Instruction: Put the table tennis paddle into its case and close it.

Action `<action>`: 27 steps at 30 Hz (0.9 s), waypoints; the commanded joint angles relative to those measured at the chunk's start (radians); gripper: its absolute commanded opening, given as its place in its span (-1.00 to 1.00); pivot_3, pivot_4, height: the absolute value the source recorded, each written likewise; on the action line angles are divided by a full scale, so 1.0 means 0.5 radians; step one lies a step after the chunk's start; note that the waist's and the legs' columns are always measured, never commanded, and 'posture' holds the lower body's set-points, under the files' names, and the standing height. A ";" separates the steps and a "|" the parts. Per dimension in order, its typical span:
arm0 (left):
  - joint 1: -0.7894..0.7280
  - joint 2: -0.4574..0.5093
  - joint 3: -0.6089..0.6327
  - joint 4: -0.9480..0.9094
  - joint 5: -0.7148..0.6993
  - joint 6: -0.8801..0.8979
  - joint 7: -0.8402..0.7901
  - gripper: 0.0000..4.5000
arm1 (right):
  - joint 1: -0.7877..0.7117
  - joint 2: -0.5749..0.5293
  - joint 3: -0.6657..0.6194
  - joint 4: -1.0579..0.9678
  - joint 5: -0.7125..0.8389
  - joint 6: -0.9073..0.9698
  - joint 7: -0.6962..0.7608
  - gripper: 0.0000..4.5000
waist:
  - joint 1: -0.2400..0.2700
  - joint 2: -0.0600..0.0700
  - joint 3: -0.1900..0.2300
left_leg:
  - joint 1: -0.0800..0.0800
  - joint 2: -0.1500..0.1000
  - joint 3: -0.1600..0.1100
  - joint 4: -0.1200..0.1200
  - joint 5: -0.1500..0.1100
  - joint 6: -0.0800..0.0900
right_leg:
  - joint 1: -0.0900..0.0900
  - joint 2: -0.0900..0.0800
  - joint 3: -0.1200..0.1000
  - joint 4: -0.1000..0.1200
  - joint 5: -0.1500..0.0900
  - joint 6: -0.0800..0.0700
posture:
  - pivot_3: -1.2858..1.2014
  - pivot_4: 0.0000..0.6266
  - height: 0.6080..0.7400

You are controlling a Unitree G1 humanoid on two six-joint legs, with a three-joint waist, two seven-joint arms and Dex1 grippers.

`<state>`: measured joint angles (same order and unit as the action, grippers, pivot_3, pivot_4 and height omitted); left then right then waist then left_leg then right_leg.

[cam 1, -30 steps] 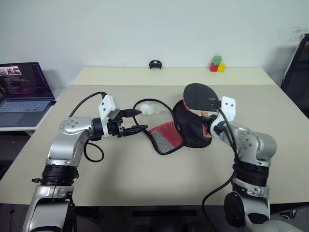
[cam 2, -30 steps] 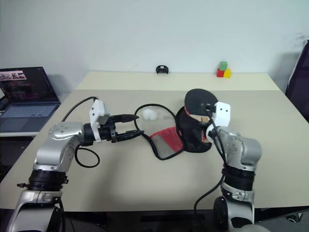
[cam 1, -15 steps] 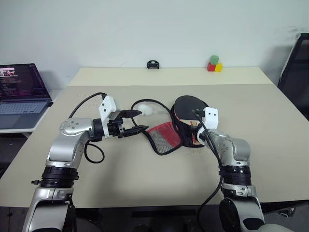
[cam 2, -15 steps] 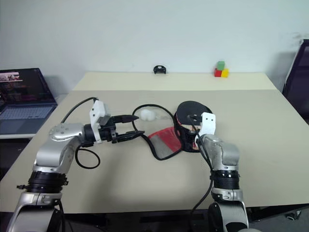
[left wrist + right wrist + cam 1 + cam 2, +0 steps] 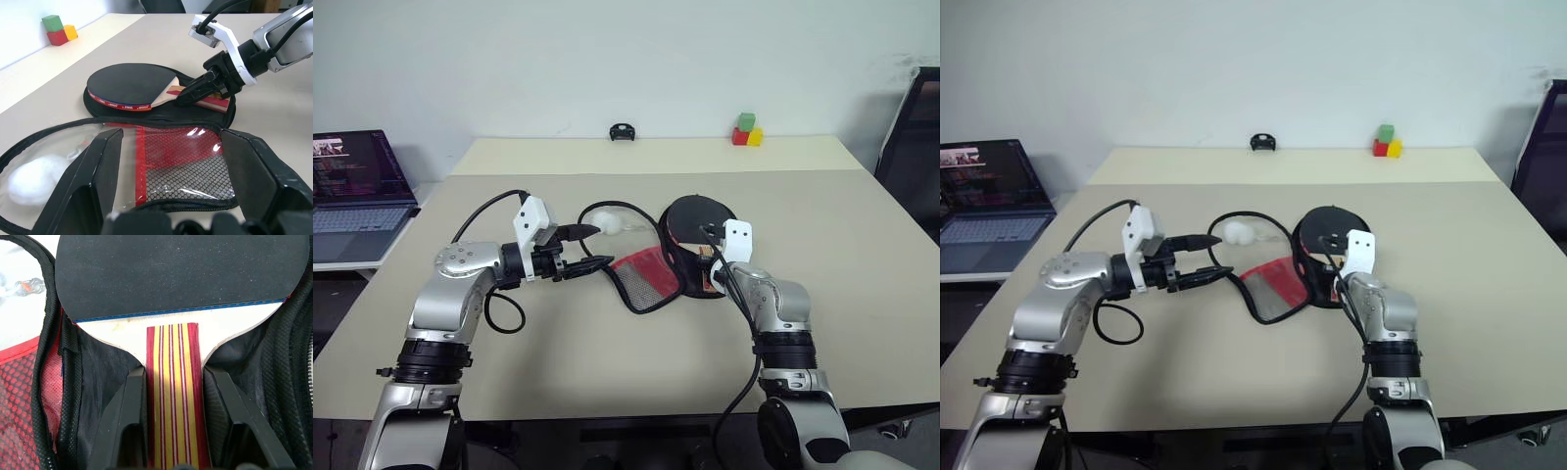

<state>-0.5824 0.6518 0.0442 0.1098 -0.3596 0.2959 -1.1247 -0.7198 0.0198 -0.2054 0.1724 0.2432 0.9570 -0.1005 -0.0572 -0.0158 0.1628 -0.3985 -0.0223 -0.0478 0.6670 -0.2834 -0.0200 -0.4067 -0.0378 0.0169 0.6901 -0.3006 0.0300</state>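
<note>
Counter [image 5: 607,372]: beige, carries all items listed.

Case [image 5: 651,279]: black fabric pouch, unzipped and spread flat at mid-counter. Lid half with red panel and mesh pocket lies toward 8 o'clock; base half lies toward 3 o'clock, under the paddle. No logo or lettering can be read on it.

Paddle [image 5: 176,271]: lies flat in the base half, black rubber face up. Long axis runs from handle at 6 o'clock, nearest the robot, to blade at 12 o'clock. The striped red-and-tan handle sits between the right fingers, so the blade lies straight ahead of them. Small white lettering shows along the red edge of the blade in the left wrist view; too small to read.

Right gripper [image 5: 171,411]: fingers [image 5: 124,421] clamped on the handle, one on each side. Nearer arm to the paddle.

Left gripper [image 5: 171,161]: fingers [image 5: 95,166] apart, holding nothing, just beside the lid half at its 9 o'clock edge, pointed across it toward the paddle. Nearer arm to the lid; judged best placed to fold it over once the handle is let go.

White balls [image 5: 612,224]: two table tennis balls side by side at the 11 o'clock end of the lid half; whether in its clear pocket or just behind cannot be told.
</note>
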 commanded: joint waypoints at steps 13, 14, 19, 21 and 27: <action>0.010 0.039 0.089 -0.051 -0.041 -0.016 0.037 0.54 | -0.002 0.080 0.044 -0.645 0.210 0.371 0.080 0.82 | 0.001 0.000 0.000 | 0.001 0.000 -0.001 0.004 -0.001 0.002 | -0.003 0.000 0.000 0.011 0.000 0.000 | 0.03 -0.52 1.00; 0.021 0.038 0.099 -0.048 -0.041 -0.013 0.050 0.54 | 0.010 0.052 0.055 -0.720 0.239 0.416 0.118 0.82 | 0.001 0.000 0.000 | 0.000 0.000 -0.001 0.004 -0.001 0.002 | -0.003 0.000 0.000 0.011 0.000 0.000 | 0.03 -0.52 1.00; 0.090 0.003 0.150 -0.017 -0.075 0.027 0.115 0.54 | 0.121 -0.349 0.266 -0.994 0.319 0.245 0.590 0.82 | 0.004 0.000 0.000 | 0.000 0.000 -0.002 0.007 -0.002 0.004 | -0.002 0.000 0.000 0.011 0.000 0.000 | 0.03 -0.52 1.00; 0.115 0.002 0.146 -0.002 -0.069 0.012 0.125 0.54 | 0.169 -0.509 0.329 -1.018 0.319 0.165 0.738 0.82 | 0.009 0.000 0.000 | 0.000 -0.001 -0.002 0.009 -0.002 0.005 | -0.001 0.000 -0.001 0.009 0.000 0.000 | 0.03 -0.52 1.00; 0.139 0.009 0.169 0.046 -0.059 0.015 0.200 0.54 | 0.208 -0.891 0.165 -0.937 0.576 0.228 1.178 0.99 | 0.012 -0.001 0.000 | 0.000 0.000 -0.002 0.015 -0.002 0.006 | 0.001 0.001 -0.001 0.012 0.000 0.000 | 0.03 -0.52 1.00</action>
<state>-0.5099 0.6486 0.0955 0.1348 -0.3787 0.3057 -1.0384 -0.6067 -0.3949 -0.0899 -0.2745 0.4824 1.0747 0.4231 -0.0513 -0.0162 0.1628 -0.3987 -0.0226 -0.0489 0.6752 -0.2845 -0.0171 -0.4062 -0.0376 0.0165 0.6962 -0.3007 0.0300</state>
